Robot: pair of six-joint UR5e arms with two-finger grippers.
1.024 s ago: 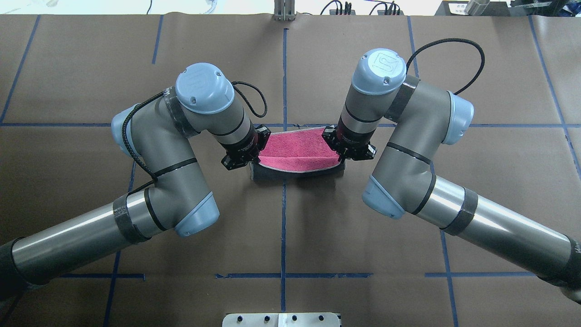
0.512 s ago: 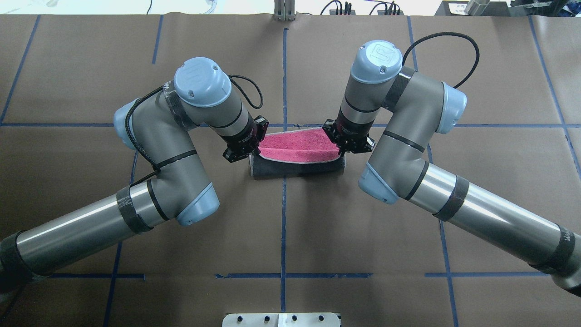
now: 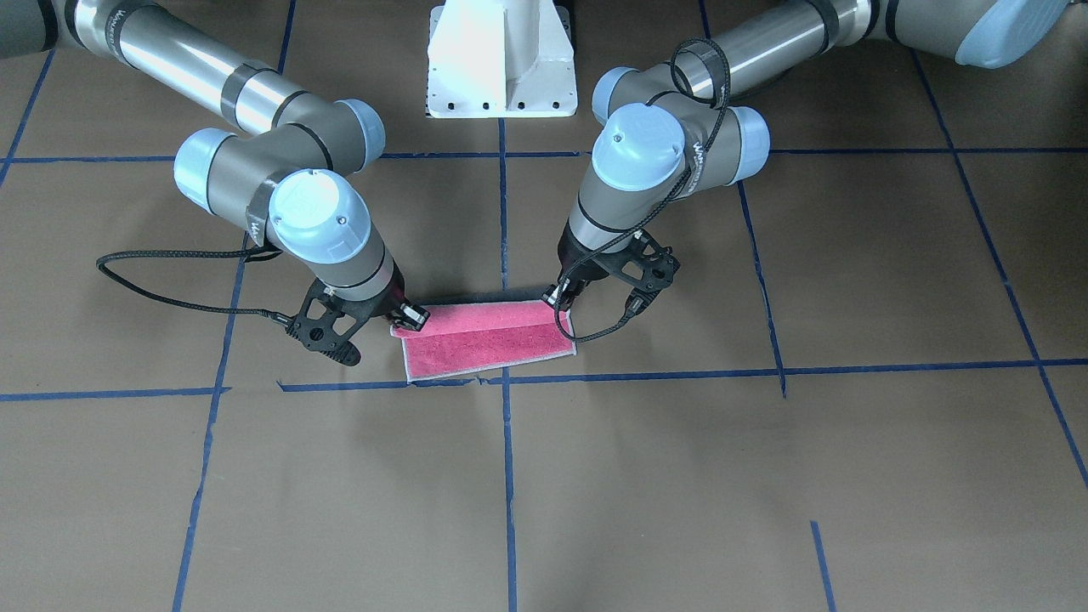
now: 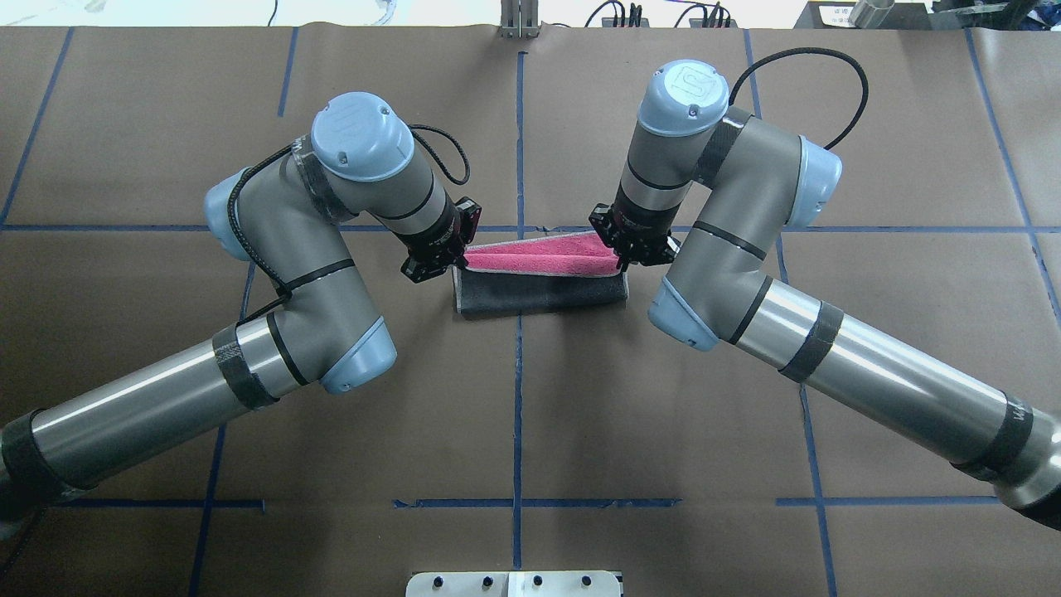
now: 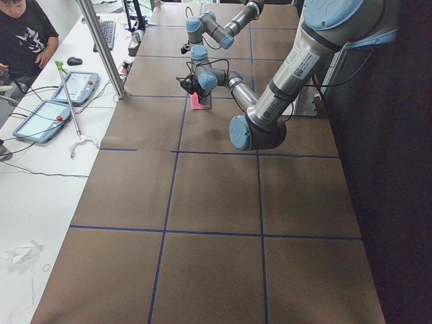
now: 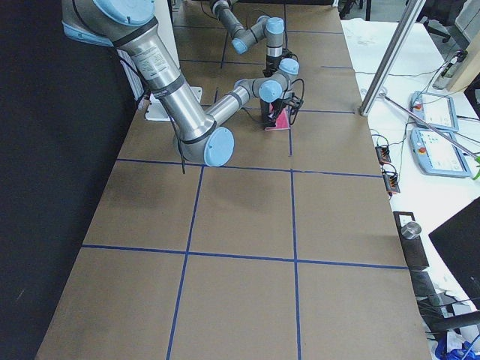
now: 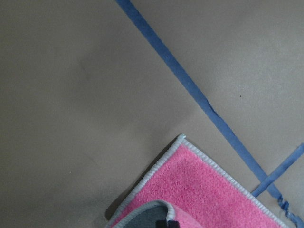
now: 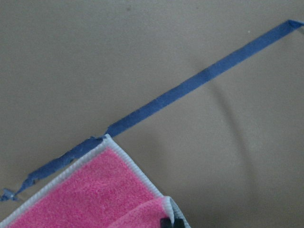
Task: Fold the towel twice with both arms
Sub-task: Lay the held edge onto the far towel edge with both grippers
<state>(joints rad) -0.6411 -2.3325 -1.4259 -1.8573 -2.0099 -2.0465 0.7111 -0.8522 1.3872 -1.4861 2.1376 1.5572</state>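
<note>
The towel lies at the table's middle, half folded over. In the overhead view its grey face [image 4: 539, 294] covers the near part and a pink strip [image 4: 539, 253] shows beyond. My left gripper [image 4: 461, 262] is shut on the towel's left raised corner. My right gripper [image 4: 620, 263] is shut on the right raised corner. Both hold the lifted edge just above the pink face, short of the far edge. In the front view the towel [image 3: 489, 340] shows pink, with the left gripper [image 3: 557, 297] and right gripper [image 3: 410, 318] at its ends. The left wrist view shows the towel's far corner [image 7: 209, 194], and the right wrist view shows the other [image 8: 85, 194].
Brown paper with blue tape lines [image 4: 518, 414] covers the table. The white pedestal base [image 3: 501, 59] stands behind the arms. A metal plate [image 4: 514, 583] sits at the near edge. Tablets and an operator [image 5: 20, 34] are on a side table beyond the work area.
Both grippers have carried the towel's lifted edge away from the robot, toward the far edge. More grey face shows and the pink strip has narrowed. Both arms' elbows moved forward.
</note>
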